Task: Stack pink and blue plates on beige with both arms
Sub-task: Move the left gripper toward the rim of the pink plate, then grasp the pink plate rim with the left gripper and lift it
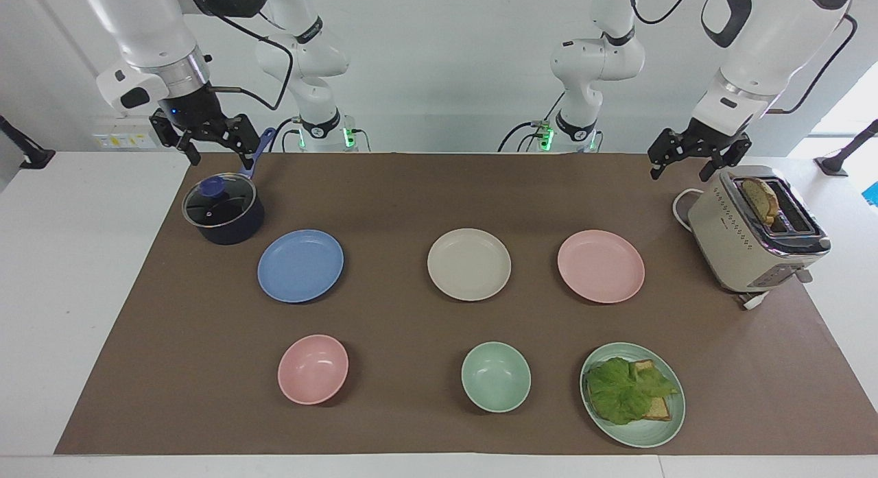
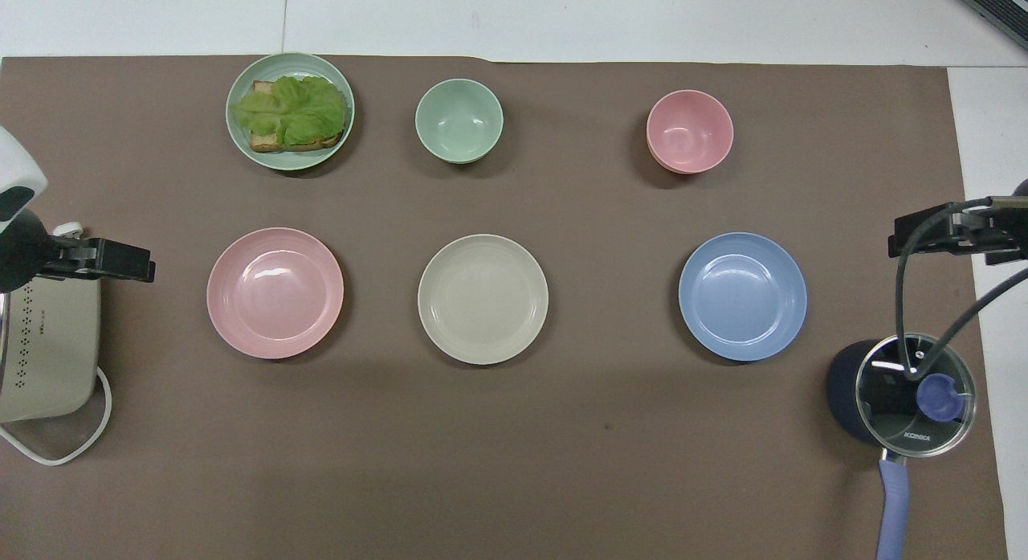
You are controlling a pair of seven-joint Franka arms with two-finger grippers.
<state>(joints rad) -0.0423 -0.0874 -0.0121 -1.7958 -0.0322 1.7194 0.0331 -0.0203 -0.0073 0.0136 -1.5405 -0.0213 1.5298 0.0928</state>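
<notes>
Beige plate (image 1: 469,264) at mat centre, flat, bare. Pink plate (image 1: 601,266) beside it toward left arm's end; blue plate (image 1: 300,265) beside it toward right arm's end; all three in one row, well apart. Left gripper (image 1: 693,162) raised over mat edge beside toaster (image 1: 754,230), at 2 o'clock from beige plate in facing view, fingers spread wide, empty. Right gripper (image 1: 209,143) raised over lidded saucepan (image 1: 223,209), at 10 o'clock, fingers wide, empty.

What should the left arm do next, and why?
Probably carry the open left gripper, now up by the cream-and-chrome toaster, over the round pale pink plate: that plate lies flat beside the round cream-beige plate, not yet stacked.
</notes>
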